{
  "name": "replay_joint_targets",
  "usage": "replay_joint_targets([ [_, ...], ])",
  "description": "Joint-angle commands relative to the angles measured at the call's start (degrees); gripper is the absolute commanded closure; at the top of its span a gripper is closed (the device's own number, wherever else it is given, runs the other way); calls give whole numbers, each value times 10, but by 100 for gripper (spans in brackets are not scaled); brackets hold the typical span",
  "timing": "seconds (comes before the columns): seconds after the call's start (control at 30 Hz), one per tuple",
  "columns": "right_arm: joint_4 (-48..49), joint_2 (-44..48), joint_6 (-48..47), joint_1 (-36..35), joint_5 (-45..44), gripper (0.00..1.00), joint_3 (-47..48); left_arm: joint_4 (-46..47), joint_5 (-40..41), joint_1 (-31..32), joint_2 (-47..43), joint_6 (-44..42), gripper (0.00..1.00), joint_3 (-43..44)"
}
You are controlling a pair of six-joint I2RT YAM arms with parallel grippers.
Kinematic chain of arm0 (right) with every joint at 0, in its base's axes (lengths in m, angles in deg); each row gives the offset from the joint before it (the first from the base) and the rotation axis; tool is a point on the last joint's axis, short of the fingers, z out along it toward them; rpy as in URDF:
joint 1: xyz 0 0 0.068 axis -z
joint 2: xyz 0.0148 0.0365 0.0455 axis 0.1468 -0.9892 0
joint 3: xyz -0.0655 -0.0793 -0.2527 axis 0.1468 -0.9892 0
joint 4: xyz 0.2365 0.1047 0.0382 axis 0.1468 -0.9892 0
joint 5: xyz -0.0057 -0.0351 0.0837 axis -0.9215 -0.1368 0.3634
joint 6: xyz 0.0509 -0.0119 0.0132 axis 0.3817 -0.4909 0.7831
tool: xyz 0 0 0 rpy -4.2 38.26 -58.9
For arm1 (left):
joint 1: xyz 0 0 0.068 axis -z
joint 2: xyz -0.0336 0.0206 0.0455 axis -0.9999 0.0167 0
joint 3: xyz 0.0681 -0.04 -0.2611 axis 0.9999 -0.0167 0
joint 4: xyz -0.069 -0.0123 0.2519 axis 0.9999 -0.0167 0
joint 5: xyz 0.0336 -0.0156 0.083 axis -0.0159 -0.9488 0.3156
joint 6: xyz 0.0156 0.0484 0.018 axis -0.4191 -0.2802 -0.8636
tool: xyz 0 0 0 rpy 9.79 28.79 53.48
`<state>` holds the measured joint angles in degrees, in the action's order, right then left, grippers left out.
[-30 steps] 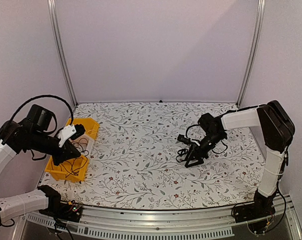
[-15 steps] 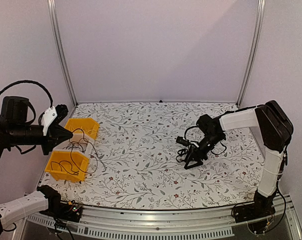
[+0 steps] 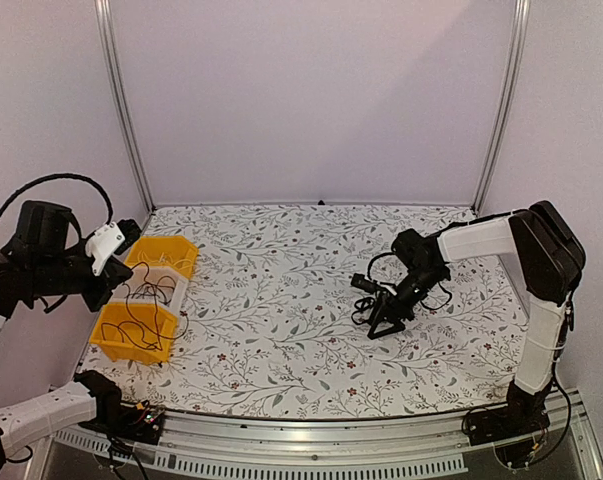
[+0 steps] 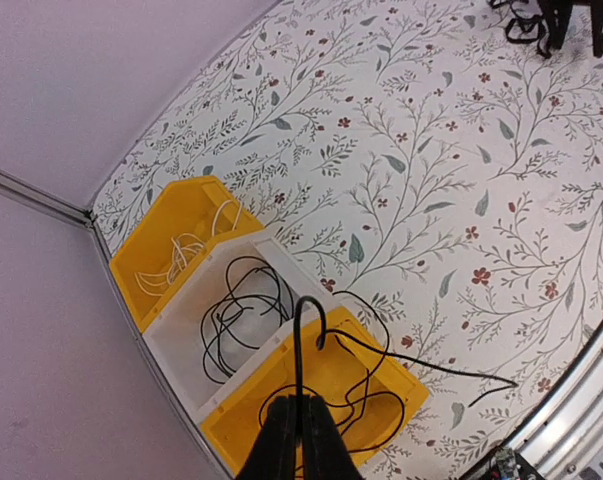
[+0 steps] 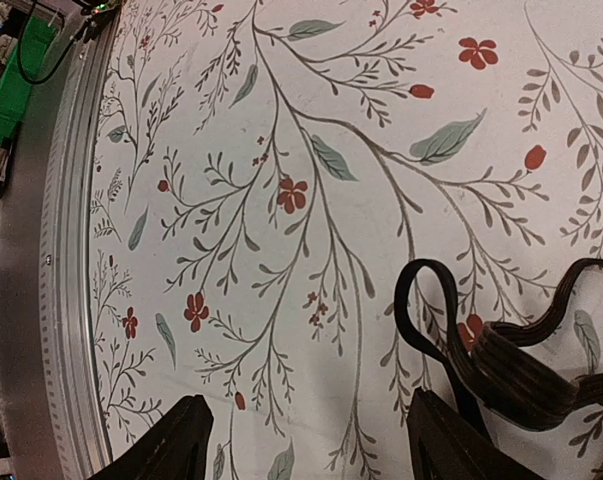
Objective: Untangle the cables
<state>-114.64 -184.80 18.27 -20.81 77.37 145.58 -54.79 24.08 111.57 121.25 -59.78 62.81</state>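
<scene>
The left gripper [image 4: 301, 405] rises from the bottom centre of the left wrist view with its fingers pinched together on a thin black cable [image 4: 299, 340]. The cable stands up from the fingertips, hooks over in a small bend and falls into the near yellow plastic bin [image 4: 271, 380]. There it lies in loose loops, and one strand trails over the rim to the right, onto the floral-patterned tablecloth [image 4: 431, 180]. Beside that bin, towards the upper left, a white plastic bin [image 4: 181, 345] holds more coiled black wire. Past it, a second yellow bin [image 4: 161, 225] holds pale wires.

In the right half of the overhead view, the right gripper [image 3: 384, 322] sits low over the cloth, against a small black tangle of cables [image 3: 366, 300]. In the right wrist view its fingers stand wide apart and grip nothing. A flat ribbed black cable [image 5: 521, 375] curls on the cloth at the lower right, just beside the right-hand finger [image 5: 446, 440].
</scene>
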Motion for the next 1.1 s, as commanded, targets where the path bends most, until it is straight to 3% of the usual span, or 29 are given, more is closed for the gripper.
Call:
replay_joint_targets([
  [0.0,-6,-16,-6,-5,-6,29,11,-27,72,4,0,-8,100,-23],
  [0.17,-6,-17,-6,-7,-7,29,11,-40,129,5,-6,-13,100,-32],
  [0.43,-6,-21,-6,-10,-9,29,14,-36,174,5,-21,-31,100,30],
  [0.8,-7,-23,-7,-14,-14,29,14,-83,280,11,-4,-62,100,16],
  [0.9,-7,-26,-8,-14,-14,29,15,-86,238,18,2,-61,100,80],
  [1.07,-9,-32,-10,-17,-19,29,17,-23,57,23,-5,-45,100,170],
])
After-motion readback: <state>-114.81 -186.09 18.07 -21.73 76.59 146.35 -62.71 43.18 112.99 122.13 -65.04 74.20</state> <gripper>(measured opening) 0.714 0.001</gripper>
